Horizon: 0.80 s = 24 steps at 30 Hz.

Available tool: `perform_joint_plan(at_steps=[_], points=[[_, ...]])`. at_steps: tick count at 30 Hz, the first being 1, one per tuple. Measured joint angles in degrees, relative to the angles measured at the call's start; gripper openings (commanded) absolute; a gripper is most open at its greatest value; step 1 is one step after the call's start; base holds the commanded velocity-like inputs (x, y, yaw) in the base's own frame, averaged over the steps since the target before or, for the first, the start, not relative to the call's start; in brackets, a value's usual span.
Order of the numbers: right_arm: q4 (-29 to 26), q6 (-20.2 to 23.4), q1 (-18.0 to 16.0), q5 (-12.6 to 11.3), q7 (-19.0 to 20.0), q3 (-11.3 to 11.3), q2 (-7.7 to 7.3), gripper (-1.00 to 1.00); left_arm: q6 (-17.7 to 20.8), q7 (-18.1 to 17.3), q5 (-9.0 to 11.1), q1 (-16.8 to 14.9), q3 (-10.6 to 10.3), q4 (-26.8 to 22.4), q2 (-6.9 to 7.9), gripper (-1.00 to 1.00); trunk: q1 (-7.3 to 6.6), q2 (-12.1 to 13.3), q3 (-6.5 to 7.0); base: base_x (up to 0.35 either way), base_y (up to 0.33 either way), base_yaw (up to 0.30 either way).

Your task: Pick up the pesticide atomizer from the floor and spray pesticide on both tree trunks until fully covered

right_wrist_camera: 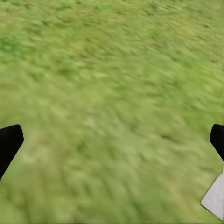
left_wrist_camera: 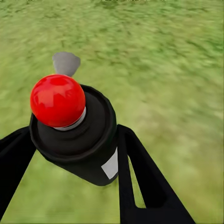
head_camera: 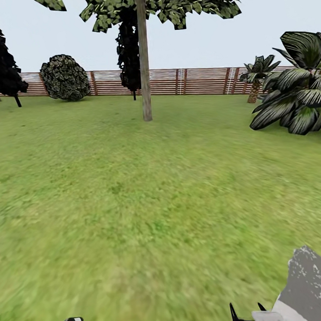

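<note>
I have the left gripper clamped around the pesticide atomizer, red cap up for spraying, the right gripper spread and empty, the tree trunk well ahead.

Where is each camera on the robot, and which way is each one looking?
Head view: up on the head, looking across the lawn to a tree trunk and the fence; the right arm shows low down.
Left wrist view: on the left arm, looking along the left hand, shut on the pesticide atomizer.
Right wrist view: on the right arm, looking down at grass between the open right hand fingers.
Head and left wrist views share the red-capped atomizer.
</note>
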Motion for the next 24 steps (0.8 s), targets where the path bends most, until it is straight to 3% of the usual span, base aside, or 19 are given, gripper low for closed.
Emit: perform_joint_plan(at_steps=[24], points=[[0.02, 0.0, 0.0, 0.0, 0.0, 0.02, 0.0, 1.0, 0.0, 0.0, -0.01, -0.02, 0.0, 0.05, -0.02, -1.0, 0.0, 0.0, 0.0, 0.336, 0.0, 0.0]])
